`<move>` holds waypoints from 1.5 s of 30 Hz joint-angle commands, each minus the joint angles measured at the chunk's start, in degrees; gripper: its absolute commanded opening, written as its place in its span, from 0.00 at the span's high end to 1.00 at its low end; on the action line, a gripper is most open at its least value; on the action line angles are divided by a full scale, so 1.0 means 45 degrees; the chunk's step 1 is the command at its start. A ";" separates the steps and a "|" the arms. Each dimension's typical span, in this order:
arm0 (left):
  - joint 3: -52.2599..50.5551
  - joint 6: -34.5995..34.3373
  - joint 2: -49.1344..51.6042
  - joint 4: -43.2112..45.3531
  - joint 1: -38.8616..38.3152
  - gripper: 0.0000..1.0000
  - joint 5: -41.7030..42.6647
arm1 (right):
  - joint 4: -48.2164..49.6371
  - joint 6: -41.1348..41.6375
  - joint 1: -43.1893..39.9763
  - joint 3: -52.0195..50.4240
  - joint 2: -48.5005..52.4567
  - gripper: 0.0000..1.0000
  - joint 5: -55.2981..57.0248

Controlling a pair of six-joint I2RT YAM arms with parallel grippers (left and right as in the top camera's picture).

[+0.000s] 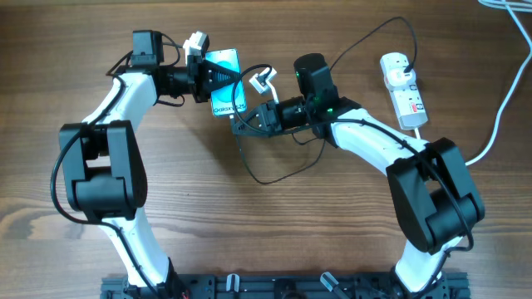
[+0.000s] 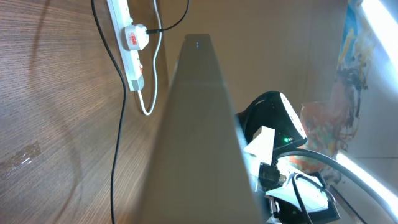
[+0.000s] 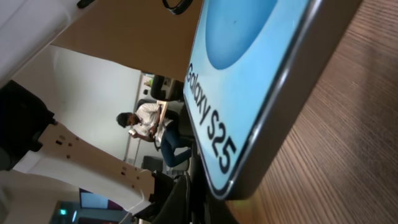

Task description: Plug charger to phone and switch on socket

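Teal-screened phone (image 1: pixel 226 66) sits clenched in our left jaws; our right jaws grasp the charger (image 1: pixel 264 180) beside its lower end.

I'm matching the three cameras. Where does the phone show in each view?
Overhead: phone at upper centre.
Left wrist: phone edge-on, a grey strip up the middle.
Right wrist: phone fills the upper right, lettering visible.
Shared landmark: the wooden table.

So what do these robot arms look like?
The left arm and right arm are white links joined by chunky black joint housings, with thin black cables alongside. The left gripper and right gripper are black with white parts; a green light glows on the right wrist.
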 commanded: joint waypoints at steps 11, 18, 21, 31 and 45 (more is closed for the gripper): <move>0.0034 -0.0073 -0.0311 0.0039 0.0053 0.96 0.0607 | 0.0078 -0.0034 0.0039 -0.0015 0.0214 0.96 0.0510; 0.0034 -0.0058 -0.0311 0.0044 0.0053 0.96 0.0607 | 0.0374 0.0670 0.0039 -0.0010 0.0214 0.96 0.0602; 0.0034 -0.0063 -0.0311 0.0044 0.0044 0.96 0.0607 | 0.0631 0.1171 0.0039 -0.0010 0.0214 0.96 0.0612; 0.0034 -0.0068 -0.0311 0.0034 0.0044 0.96 0.0607 | 0.0884 0.2195 0.0039 -0.0010 0.0214 0.96 0.1200; 0.0034 -0.0063 -0.0311 0.0039 0.0044 0.96 0.0607 | 0.0801 0.2866 0.0039 -0.0010 0.0214 0.96 0.2176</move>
